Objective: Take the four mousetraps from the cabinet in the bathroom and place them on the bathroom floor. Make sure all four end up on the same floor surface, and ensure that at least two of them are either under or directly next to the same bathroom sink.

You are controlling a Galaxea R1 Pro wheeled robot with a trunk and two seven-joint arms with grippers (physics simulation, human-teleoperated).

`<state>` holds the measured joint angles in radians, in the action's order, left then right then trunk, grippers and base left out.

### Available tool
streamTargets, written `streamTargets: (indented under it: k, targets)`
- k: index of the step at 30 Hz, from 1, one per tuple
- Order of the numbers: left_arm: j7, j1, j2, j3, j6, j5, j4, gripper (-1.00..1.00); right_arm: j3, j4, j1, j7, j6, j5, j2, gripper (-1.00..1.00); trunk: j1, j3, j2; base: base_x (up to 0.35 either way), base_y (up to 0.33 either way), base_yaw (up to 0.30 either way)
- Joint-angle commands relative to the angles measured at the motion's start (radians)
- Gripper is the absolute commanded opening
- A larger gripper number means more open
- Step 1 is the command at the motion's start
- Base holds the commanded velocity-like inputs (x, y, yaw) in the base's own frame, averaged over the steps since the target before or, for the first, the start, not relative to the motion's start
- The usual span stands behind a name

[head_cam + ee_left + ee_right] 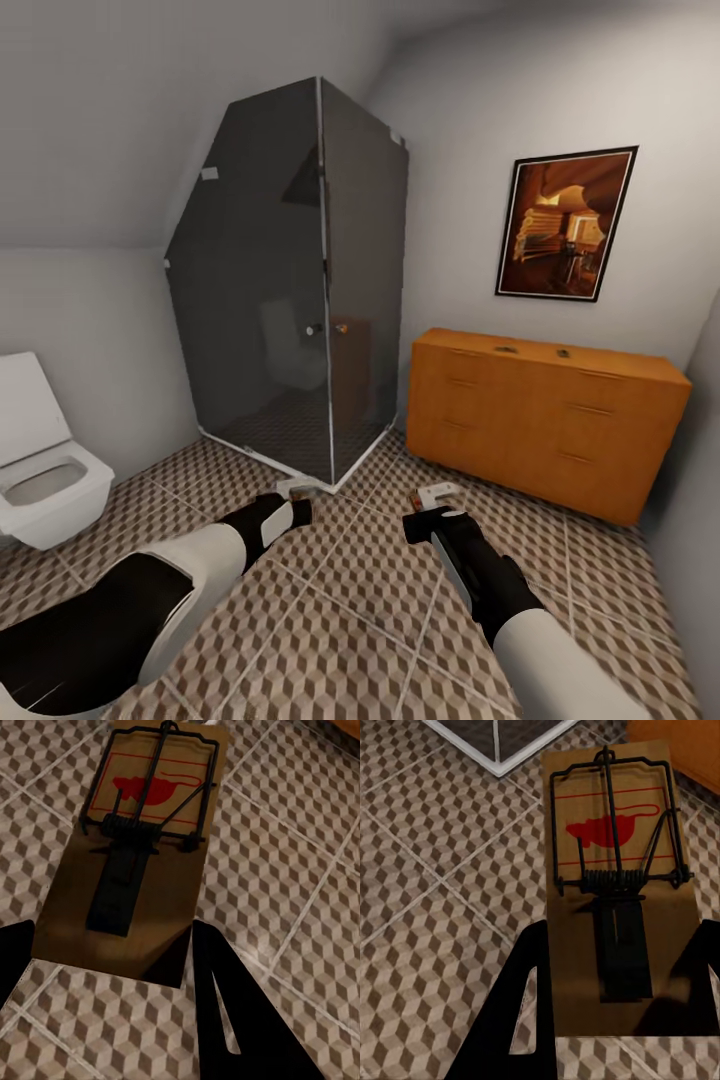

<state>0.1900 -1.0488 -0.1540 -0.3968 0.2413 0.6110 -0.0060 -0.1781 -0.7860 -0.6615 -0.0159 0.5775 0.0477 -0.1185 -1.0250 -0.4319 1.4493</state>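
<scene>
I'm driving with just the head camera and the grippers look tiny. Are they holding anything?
Observer: Yes. The left wrist view shows a mousetrap clamped at its end between the left gripper's fingers.
Operator: And the other one?
Observer: The right gripper holds a second mousetrap the same way, its far end toward the orange cabinet.
Operator: What's on them?
Observer: Each has a red mouse shape printed on the wood under a black wire bar and spring.
Operator: Are they on the floor yet?
Observer: No, both are held above the tiled bathroom floor.
</scene>
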Motion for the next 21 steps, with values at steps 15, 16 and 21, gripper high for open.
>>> streamTargets:
  k: [15, 16, 21]
  targets:
    - [-0.052, 0.067, 0.025, -0.009, -0.155, 0.004, 0.002, -1.00, -0.002, -0.002, -0.001, -0.002, 0.005, 0.004, 0.001, -1.00, 0.000, 0.006, 0.001, 0.000, 0.000, 0.268]
    - [-0.059, 0.069, 0.024, -0.010, -0.174, 0.004, 0.002, -1.00, -0.002, -0.002, -0.001, -0.002, 0.005, 0.004, 0.001, -1.00, 0.000, 0.007, 0.001, 0.000, 0.000, 0.268]
    - [-0.071, 0.074, 0.024, -0.010, -0.203, 0.004, 0.002, -1.00, -0.001, -0.002, 0.000, -0.003, 0.005, 0.007, 0.002, -1.00, 0.000, 0.010, 0.001, 0.000, 0.000, 0.268]
